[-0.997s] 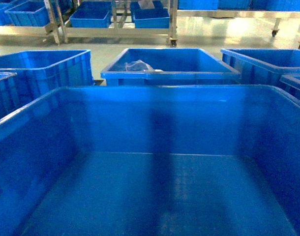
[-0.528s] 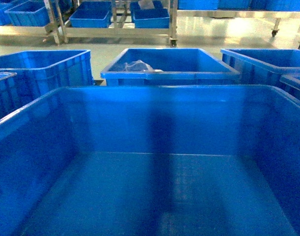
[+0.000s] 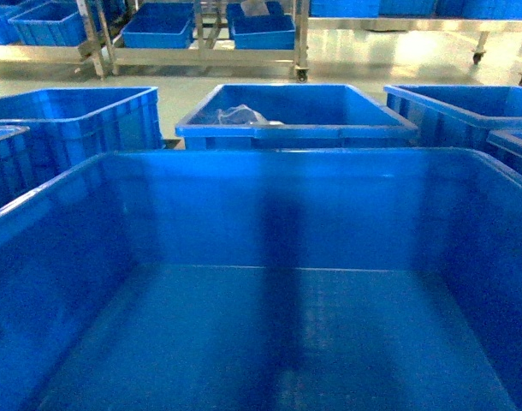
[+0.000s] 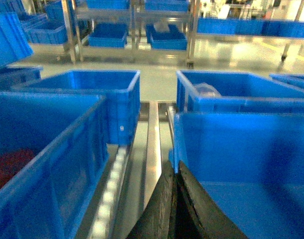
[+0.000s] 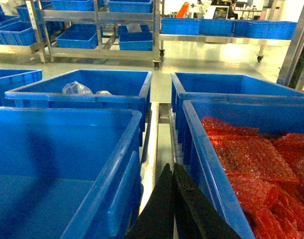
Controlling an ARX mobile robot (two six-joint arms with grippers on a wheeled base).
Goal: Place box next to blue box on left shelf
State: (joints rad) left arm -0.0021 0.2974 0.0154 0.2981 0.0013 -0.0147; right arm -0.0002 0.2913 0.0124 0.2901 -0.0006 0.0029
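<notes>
The box (image 3: 269, 214), a large open-top bright blue crate, fills the head view with its floor bare. My left gripper (image 4: 175, 167) is shut on the rim of its left wall (image 4: 178, 139), one finger inside and one outside. In the right wrist view the box's right wall (image 5: 119, 164) shows at the left. Beside it, my right gripper (image 5: 171, 168) is shut with nothing between its fingers, in the gap over a metal rail (image 5: 159, 134). Metal shelves (image 3: 38, 51) at the far back left hold blue boxes (image 3: 49, 21); which one the task means I cannot tell.
Blue crates crowd all round: one on the left (image 3: 73, 120), one ahead holding clear plastic (image 3: 295, 116), one on the right (image 3: 466, 111). A crate of red bubble wrap (image 5: 251, 159) stands close on the right. A roller rail (image 4: 114, 179) runs along the left.
</notes>
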